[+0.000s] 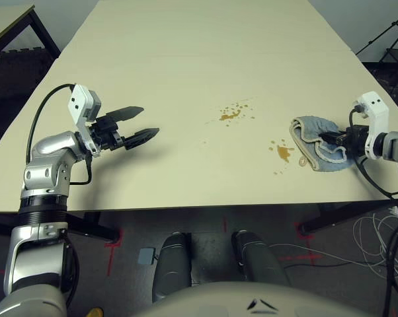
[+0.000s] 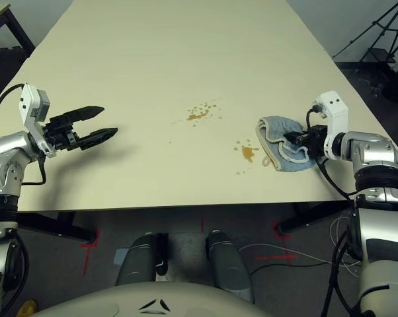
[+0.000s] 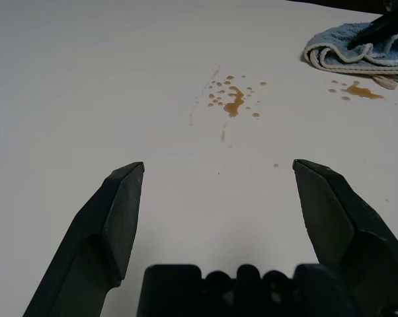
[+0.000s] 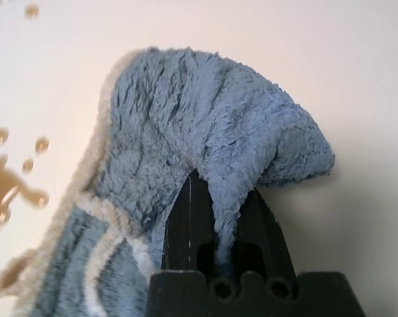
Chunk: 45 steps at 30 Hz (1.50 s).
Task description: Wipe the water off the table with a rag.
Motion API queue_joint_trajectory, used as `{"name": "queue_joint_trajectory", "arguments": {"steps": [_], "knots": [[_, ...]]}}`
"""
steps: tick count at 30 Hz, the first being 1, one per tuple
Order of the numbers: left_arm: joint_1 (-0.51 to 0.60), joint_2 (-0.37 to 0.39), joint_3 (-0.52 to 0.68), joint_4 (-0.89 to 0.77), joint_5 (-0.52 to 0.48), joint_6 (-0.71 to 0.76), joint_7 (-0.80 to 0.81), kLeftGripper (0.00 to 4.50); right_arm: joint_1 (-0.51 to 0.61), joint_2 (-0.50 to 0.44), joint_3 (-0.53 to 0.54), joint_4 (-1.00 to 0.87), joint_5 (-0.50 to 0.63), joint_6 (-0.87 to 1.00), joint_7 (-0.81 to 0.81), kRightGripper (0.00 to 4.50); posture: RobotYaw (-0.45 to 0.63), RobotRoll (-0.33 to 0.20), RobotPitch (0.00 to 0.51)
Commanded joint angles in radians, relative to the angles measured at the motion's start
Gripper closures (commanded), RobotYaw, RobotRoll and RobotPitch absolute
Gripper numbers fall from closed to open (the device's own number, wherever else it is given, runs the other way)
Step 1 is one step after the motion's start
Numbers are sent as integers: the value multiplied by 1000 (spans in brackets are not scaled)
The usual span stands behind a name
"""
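Plush, fluffy-looking blue cloth for the rag [image 4: 186, 112], edged in rough, cream stitching. Smooth, matt-looking surface on the table [image 1: 186, 66]; glossy look to the brown water blots [image 4: 4, 191]. Silver, metallic-looking, fairly shiny casing on the forearms [image 2: 377, 155].

Robotics lab or test area, by its fittings: one large smooth cream-beige table [image 1: 159, 72], standing on black legs; red tape marks [image 1: 307, 249], marking the dark grey floor [image 1: 205, 254]; loose pale thin cables [image 1: 377, 241], trailing across it; one black slender-legged tripod [image 2: 387, 43], standing beyond the table; two silver jointed robot arms [image 1: 45, 198], reaching over the tabletop.
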<state>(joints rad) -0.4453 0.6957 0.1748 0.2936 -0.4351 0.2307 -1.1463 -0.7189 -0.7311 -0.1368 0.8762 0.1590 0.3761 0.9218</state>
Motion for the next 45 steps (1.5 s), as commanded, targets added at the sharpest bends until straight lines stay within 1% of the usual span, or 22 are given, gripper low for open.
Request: {"name": "queue_joint_trajectory", "arguments": {"steps": [1, 4, 12, 16, 19, 25, 29, 37, 40, 43, 45], "knots": [[-11, -1, -23, 25, 28, -17, 1, 0, -75, 3, -80, 2, 43, -76, -89, 4467, -53, 0, 110], [-16, 1, -26, 35, 34, -23, -4, 0, -72, 3, -60, -26, 42, -39, -71, 4467, -57, 0, 108], [-34, 2, -35, 60, 45, -41, -10, 0, 22, 12, 5, -158, 36, 98, -1, 4477, -62, 0, 103], [-37, 2, -38, 66, 48, -47, -14, 0, 133, 37, 69, -318, 60, 225, 65, 4479, -66, 0, 96], [-42, -1, -41, 72, 48, -52, -13, 0, 201, 64, 95, -432, 83, 293, 75, 4481, -65, 0, 94], [-44, -1, -46, 78, 50, -58, -14, 0, 274, 115, 106, -593, 142, 407, 66, 4483, -61, 0, 93], [-40, 1, -48, 75, 51, -58, -14, 0, 319, 140, 138, -684, 184, 486, 71, 4483, -57, 0, 97], [-26, 6, -46, 60, 50, -50, -15, 0, 372, 216, 179, -827, 253, 601, 39, 4483, -55, 0, 110], [-24, 4, -48, 58, 51, -48, -13, 0, 399, 301, 170, -886, 320, 636, 23, 4484, -60, 0, 114], [-24, -2, -52, 58, 52, -49, -12, 0, 406, 333, 170, -902, 318, 640, -16, 4484, -63, 0, 115], [-26, -6, -56, 61, 54, -50, -11, 0, 403, 335, 163, -895, 308, 628, -42, 4484, -72, 0, 117]]}}
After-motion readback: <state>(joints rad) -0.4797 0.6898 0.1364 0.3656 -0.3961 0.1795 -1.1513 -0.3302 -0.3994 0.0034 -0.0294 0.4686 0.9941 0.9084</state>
